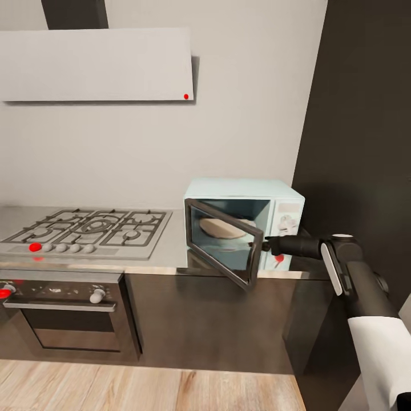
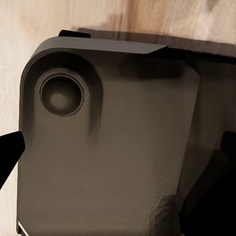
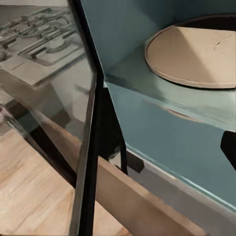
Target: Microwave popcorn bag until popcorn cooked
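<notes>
My right pincer [image 1: 266, 245] sits at the free edge of the half-open door [image 1: 225, 242] of the microwave [image 1: 245, 228] on the tabletop [image 1: 171, 251]; I cannot tell its spread. The popcorn bag is nowhere visible. Pushing crookedly could shove the microwave.

Microwave [image 1: 245, 220] at right end of countertop [image 1: 171, 251], door [image 1: 224, 242] swung out over front edge; gas hob [image 1: 85, 228] left, oven [image 1: 63, 311] beneath it.
</notes>
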Controlling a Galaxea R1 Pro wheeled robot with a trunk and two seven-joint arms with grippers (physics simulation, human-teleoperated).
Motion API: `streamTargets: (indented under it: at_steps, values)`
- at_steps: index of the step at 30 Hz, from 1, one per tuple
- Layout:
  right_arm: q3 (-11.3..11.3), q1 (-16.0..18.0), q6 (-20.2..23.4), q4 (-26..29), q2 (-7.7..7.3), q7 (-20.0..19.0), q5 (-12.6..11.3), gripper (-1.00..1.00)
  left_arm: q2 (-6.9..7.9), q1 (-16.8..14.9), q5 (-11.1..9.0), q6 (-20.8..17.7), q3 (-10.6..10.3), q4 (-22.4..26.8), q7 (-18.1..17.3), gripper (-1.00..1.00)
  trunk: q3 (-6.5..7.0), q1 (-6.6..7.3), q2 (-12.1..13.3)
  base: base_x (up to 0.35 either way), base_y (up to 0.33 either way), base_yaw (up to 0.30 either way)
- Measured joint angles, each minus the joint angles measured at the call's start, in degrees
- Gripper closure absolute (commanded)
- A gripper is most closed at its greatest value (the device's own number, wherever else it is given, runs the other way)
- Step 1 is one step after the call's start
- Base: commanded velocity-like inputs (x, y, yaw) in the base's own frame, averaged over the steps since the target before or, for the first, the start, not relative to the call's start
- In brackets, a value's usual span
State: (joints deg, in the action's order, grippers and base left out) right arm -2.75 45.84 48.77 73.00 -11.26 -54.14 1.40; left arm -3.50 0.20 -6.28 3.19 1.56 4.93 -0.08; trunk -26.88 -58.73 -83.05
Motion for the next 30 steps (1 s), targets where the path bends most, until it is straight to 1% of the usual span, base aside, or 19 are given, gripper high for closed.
streamTargets:
  at_steps: [3, 5, 8, 10, 11, 18, 28, 30]
  values:
    - [0.0, 0.0, 0.0, 0.1, -0.07, -3.0, 0.1, -1.00, 0.00, 0.0, 0.0, 0.0, 0.0, 0.0, 0.0, -1.00, 0.00, 0.00, 0.0, 0.000, 0.000, 0.000]
    - [0.0, 0.0, 0.0, 0.1, -0.08, -3.8, 0.1, -1.00, 0.00, 0.0, 0.0, 0.0, 0.0, 0.0, 0.0, -1.00, 0.00, 0.00, 0.0, 0.000, 0.000, 0.000]
    - [0.1, 0.0, 0.0, 0.1, -0.09, -4.2, 0.1, -1.00, 0.00, 0.0, 0.0, 0.0, 0.0, 0.0, 0.0, -1.00, 0.00, 0.00, 0.0, 0.000, 0.000, 0.000]
    - [0.9, 0.0, 0.1, 0.1, -0.09, -4.2, 0.0, -1.00, 0.00, 0.0, 0.0, 0.0, 0.0, 0.0, 0.0, -1.00, 0.00, 0.00, 0.0, 0.000, 0.000, 0.000]
    - [0.7, 0.0, -0.1, -0.1, 0.18, -3.9, 0.2, -1.00, 0.00, 0.0, 0.0, 0.0, 0.2, 0.0, 0.0, -1.00, 0.00, 0.00, 0.0, 0.000, 0.000, 0.000]
    - [0.6, 0.0, 0.0, -0.1, 0.09, -3.6, 0.3, -1.00, 0.00, 0.0, -0.1, 0.1, 0.2, 0.0, 0.0, -1.00, 0.00, 0.00, 0.0, -0.011, 0.003, 0.000]
    - [0.7, 0.0, -0.1, 0.0, 0.31, -3.7, 0.5, -1.00, -0.04, 0.0, 0.0, 0.1, 0.2, 0.1, 0.0, -1.00, 0.00, -0.03, 0.0, -0.255, 0.127, 0.000]
    - [0.7, 0.0, -0.2, 0.0, 0.70, -3.7, 0.5, -1.00, -0.01, 0.0, 0.0, 0.1, 0.2, 0.1, 0.0, -1.00, 0.00, -0.03, 0.0, -0.244, 0.142, 0.000]
